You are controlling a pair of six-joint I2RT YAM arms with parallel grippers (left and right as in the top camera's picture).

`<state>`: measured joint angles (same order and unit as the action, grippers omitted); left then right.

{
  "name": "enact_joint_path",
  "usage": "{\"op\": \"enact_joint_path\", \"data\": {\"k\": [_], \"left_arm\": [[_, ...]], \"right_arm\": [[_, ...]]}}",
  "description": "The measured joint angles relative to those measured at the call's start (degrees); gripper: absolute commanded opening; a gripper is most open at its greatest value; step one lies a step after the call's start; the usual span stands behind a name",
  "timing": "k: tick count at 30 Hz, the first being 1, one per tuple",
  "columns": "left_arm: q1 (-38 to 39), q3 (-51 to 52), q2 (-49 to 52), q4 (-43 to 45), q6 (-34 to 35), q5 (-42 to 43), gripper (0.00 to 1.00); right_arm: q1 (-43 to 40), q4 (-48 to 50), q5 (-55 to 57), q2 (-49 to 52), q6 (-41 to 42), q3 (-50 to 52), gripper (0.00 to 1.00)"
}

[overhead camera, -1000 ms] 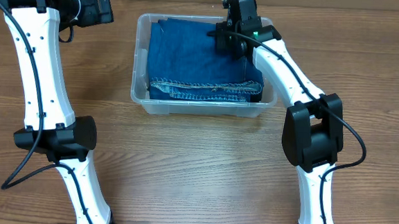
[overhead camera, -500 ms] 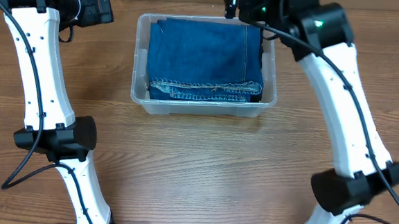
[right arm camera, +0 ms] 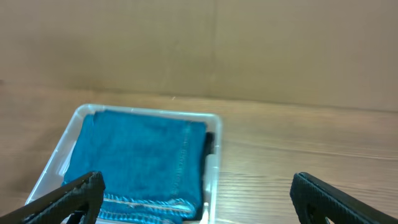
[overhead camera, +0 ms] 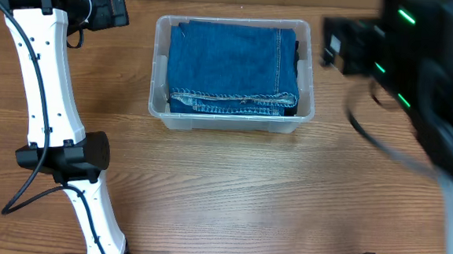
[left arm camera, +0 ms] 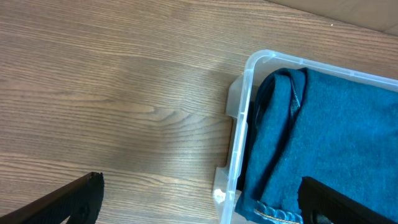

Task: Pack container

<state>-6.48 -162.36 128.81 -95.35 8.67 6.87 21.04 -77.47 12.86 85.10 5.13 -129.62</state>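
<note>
The clear container [overhead camera: 231, 122] stands at the table's back middle, and folded blue jeans [overhead camera: 230, 64] fill it. My left gripper [overhead camera: 122, 9] hangs open at the back left, apart from the bin. In the left wrist view its gripper [left arm camera: 202, 205] spans the container's left rim [left arm camera: 245, 106], with the jeans [left arm camera: 336, 137] to the right. My right gripper [overhead camera: 332, 45], blurred, is raised just right of the bin. In the right wrist view that gripper [right arm camera: 202, 202] is wide open and empty, with the container and the jeans [right arm camera: 137, 155] at the lower left.
The wooden table [overhead camera: 223, 190] stretches in front of the bin. My right arm [overhead camera: 440, 116] looms large and blurred on the right, close to the overhead camera. A brown cardboard wall [right arm camera: 199, 43] backs the table.
The right gripper opened, lifted off the jeans in the bin and swung up and to the right. The jeans stay in the container. The left arm has not moved.
</note>
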Motion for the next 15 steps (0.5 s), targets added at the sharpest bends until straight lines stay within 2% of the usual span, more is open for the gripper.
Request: {"op": "enact_joint_path", "data": {"k": [4, 8, 14, 15], "left_arm": [[0.0, 0.0, 0.0, 0.0, 0.0, 0.0, 1.00], [0.0, 0.0, 0.0, 0.0, 0.0, 0.0, 1.00], [0.0, 0.0, 0.0, 0.0, 0.0, 0.0, 1.00], [0.0, 0.0, 0.0, 0.0, 0.0, 0.0, 1.00]], "right_arm": [[-0.9, 0.6, 1.5, -13.6, -0.3, 3.7, 1.00], [-9.6, 15.1, -0.4, -29.0, -0.3, 23.6, 1.00], [-10.6, 31.0, -3.0, -46.7, -0.3, 52.8, 1.00], [-11.1, 38.1, -3.7, -49.4, -0.4, 58.4, 1.00]]}}
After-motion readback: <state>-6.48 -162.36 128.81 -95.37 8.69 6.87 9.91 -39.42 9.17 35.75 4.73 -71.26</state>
